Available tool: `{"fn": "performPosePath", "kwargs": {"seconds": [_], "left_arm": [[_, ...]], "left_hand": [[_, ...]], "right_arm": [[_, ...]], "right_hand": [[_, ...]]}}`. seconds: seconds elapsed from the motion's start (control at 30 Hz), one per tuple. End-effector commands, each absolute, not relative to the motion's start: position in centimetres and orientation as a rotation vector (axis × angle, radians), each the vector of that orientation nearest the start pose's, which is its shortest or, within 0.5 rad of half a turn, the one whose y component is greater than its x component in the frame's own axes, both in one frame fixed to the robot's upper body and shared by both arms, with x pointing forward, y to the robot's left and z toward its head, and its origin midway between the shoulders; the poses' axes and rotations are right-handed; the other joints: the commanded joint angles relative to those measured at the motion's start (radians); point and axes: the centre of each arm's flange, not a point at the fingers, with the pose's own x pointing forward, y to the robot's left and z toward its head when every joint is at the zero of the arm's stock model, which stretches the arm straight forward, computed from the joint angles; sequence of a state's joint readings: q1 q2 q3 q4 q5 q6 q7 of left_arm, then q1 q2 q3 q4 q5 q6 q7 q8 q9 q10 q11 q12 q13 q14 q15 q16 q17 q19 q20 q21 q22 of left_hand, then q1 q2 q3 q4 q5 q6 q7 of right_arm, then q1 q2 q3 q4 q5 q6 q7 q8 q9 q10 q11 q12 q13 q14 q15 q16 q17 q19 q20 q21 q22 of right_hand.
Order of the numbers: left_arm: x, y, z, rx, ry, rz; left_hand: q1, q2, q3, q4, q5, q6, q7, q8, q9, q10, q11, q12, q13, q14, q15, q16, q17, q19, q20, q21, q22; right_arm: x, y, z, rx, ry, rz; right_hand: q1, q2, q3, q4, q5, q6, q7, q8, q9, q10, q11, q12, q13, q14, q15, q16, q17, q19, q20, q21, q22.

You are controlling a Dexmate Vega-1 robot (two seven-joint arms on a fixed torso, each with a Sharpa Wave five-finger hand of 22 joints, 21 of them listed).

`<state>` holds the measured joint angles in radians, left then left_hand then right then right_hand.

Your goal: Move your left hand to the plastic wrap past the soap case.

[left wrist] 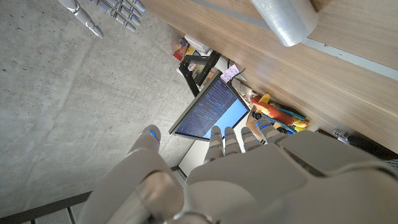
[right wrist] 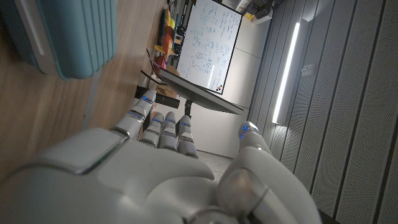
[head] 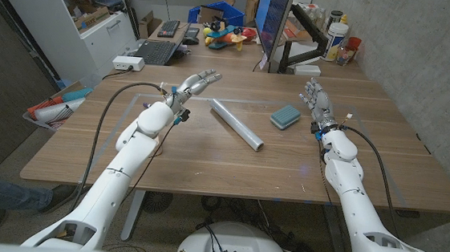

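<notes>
Left hand [head: 197,83] hovers over the surface [head: 207,153] left of the wrap [head: 237,124], fingers released and apart, grasping nothing; near the roll's far end but not touching. Wrap lies diagonally mid-surface; soap case [head: 285,115] sits just right of it, apart. Right hand [head: 317,101] is right of the case, fingers extended, empty; monitor [head: 272,21] stands behind.

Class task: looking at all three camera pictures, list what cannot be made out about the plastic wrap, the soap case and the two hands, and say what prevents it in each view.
1. Plastic wrap: left wrist view, cut off by the edge; one end visible.
2. Soap case: right wrist view, cut off by the edge; whole shape unclear.
3. Left hand: left wrist view, cut off by the edge; only part visible.
4. Right hand: head view, palm side hidden.
</notes>
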<state>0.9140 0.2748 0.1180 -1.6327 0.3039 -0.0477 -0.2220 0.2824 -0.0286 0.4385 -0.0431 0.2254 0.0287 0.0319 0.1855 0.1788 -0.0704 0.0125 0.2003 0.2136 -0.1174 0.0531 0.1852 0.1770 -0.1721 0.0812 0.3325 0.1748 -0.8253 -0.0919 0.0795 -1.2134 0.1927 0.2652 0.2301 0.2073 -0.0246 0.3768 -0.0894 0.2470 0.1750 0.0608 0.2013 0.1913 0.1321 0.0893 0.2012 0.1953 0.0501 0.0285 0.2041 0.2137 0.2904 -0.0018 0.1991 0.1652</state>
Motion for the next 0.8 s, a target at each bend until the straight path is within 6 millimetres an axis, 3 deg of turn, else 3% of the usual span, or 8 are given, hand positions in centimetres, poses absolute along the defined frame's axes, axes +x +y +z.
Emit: {"fn": "performPosePath", "kwargs": {"seconds": [0.03, 0.8], "left_arm": [[60.98, 21.69, 3.87, 0.727, -0.668, -0.148], [61.86, 20.71, 3.72, 0.768, -0.642, -0.169]], "left_hand": [[0.013, 0.003, 0.002, -0.005, -0.001, 0.002, 0.001, 0.007, 0.003, 0.001, 0.000, 0.009, 0.000, 0.001, -0.002, 0.005, 0.003, -0.079, 0.003, -0.002, 0.002], [0.019, 0.006, 0.003, -0.013, -0.004, 0.002, 0.000, 0.006, 0.004, 0.001, -0.001, 0.010, -0.004, 0.003, -0.005, 0.005, 0.003, -0.075, 0.007, -0.011, 0.002]], "right_arm": [[66.36, -29.08, -0.98, 0.069, -0.681, 0.122], [66.36, -29.41, -1.04, 0.062, -0.676, 0.119]], "right_hand": [[0.001, 0.013, 0.002, -0.006, 0.007, 0.012, 0.003, -0.001, 0.001, 0.010, 0.000, 0.002, 0.003, 0.008, 0.001, 0.002, 0.003, 0.009, -0.001, -0.003, 0.005], [0.001, 0.013, 0.001, -0.009, 0.007, 0.012, 0.002, -0.002, 0.001, 0.011, 0.002, 0.002, 0.003, 0.009, 0.001, 0.002, 0.001, 0.010, -0.001, -0.004, 0.005]]}}
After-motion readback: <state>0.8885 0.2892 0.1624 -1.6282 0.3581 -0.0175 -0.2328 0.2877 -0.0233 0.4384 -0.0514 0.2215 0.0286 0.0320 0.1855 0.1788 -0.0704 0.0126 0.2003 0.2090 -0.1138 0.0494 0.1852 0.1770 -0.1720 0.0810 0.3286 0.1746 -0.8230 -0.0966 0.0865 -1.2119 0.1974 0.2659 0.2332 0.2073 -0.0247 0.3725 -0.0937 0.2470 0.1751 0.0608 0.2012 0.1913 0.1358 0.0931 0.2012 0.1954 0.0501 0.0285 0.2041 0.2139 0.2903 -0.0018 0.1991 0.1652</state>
